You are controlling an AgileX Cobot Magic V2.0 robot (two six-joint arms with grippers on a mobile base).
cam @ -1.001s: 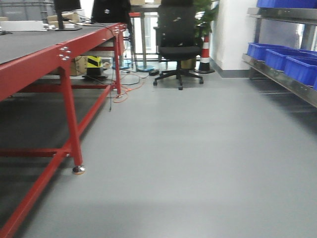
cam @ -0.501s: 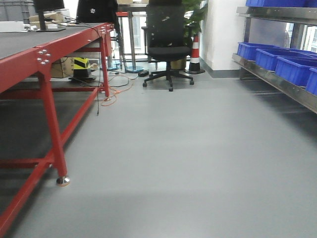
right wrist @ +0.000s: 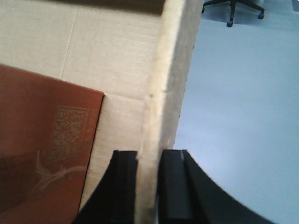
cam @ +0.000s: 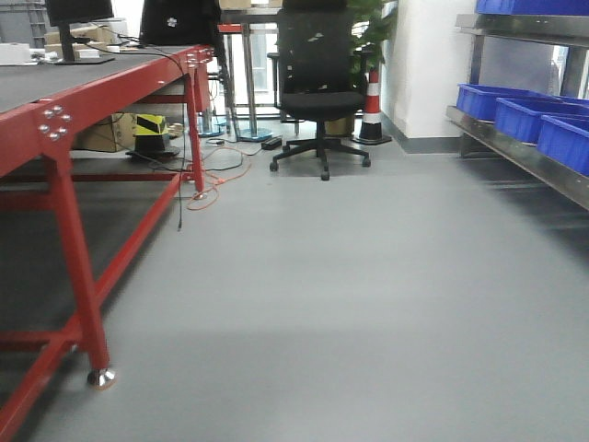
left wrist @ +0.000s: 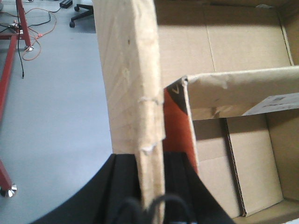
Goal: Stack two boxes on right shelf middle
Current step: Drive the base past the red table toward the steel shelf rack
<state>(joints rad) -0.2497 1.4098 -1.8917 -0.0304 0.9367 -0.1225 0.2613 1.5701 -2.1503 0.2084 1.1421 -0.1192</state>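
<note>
Grey floor (cam: 368,276); left tool (left wrist: 152,173), right tool (right wrist: 148,169) each clamp one carton (left wrist: 233,37).

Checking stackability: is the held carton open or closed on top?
Open. Left wrist view looks straight into the carton; its upright wall is pinched in the left tool.
</note>
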